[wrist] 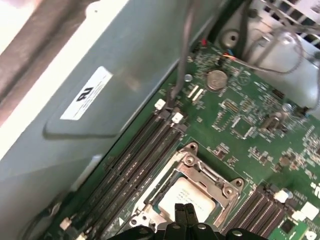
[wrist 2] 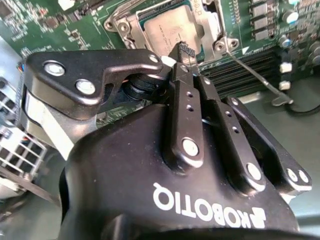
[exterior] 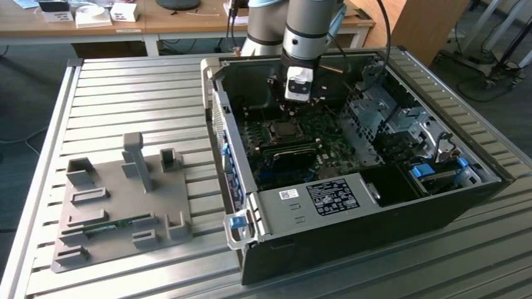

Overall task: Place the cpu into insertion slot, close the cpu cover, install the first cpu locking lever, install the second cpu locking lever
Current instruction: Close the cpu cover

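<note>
pincer: black two-finger gripper (wrist 2: 183,49), tips pinched together, empty; likely so to push as one point.
cpu: small silver-grey square chip (wrist: 186,196), directly beneath tips, seated under thin silver frame cover (wrist: 206,173).

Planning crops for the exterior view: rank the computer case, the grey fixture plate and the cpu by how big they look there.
1. computer case
2. grey fixture plate
3. cpu, by far the smallest

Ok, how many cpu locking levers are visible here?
1: in the second wrist view, a thin locking lever angles away from a corner of the insertion slot over the black memory slots. A second may be hidden behind the gripper.
</note>
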Tool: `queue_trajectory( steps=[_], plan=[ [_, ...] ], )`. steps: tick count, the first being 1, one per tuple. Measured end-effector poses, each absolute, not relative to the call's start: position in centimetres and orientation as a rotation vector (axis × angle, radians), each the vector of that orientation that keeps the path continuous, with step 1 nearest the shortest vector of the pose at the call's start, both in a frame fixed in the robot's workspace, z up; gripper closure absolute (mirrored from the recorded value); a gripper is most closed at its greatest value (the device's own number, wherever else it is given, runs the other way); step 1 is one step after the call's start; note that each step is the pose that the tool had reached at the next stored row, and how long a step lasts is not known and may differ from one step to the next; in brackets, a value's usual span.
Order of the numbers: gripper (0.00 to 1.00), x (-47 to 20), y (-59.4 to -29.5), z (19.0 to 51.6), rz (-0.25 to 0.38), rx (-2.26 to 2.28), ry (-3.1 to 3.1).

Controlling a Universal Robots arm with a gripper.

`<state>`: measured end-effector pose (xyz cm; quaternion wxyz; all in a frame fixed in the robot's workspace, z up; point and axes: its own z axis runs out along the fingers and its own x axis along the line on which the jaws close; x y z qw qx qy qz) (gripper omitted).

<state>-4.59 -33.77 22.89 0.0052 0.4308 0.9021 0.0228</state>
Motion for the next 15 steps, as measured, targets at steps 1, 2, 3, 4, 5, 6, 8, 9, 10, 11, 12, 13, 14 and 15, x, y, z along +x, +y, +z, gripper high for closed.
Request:
queue_trajectory(
  steps=[1,2,3,4,5,6,8,9,10,11,12,13,14,15],
  plan=[
    [0.89,-4.59,-33.77,22.88,0.072,1.322,2.838],
    [0.89,-4.59,-33.77,22.88,0.072,1.297,2.850],
    [0.89,-4.59,-33.77,22.88,0.072,1.270,2.862],
    [0.89,-4.59,-33.77,22.88,0.072,1.245,2.874],
    [0.89,-4.59,-33.77,22.88,0.072,1.219,2.885],
    [0.89,-4.59,-33.77,22.88,0.072,1.193,2.897],
    [0.89,-4.59,-33.77,22.87,0.073,1.140,2.919],
    [0.89,-4.59,-33.77,22.87,0.073,1.113,2.930],
    [0.89,-4.59,-33.77,22.87,0.073,1.087,2.940],
    [0.89,-4.59,-33.77,22.87,0.073,1.061,2.950],
    [0.89,-4.59,-33.77,22.87,0.073,1.034,2.960],
    [0.89,-4.59,-33.77,22.87,0.073,1.008,2.969],
    [0.89,-4.59,-33.77,22.87,0.073,0.981,2.979],
    [0.89,-4.59,-33.77,22.86,0.073,0.955,2.988]
  ],
)
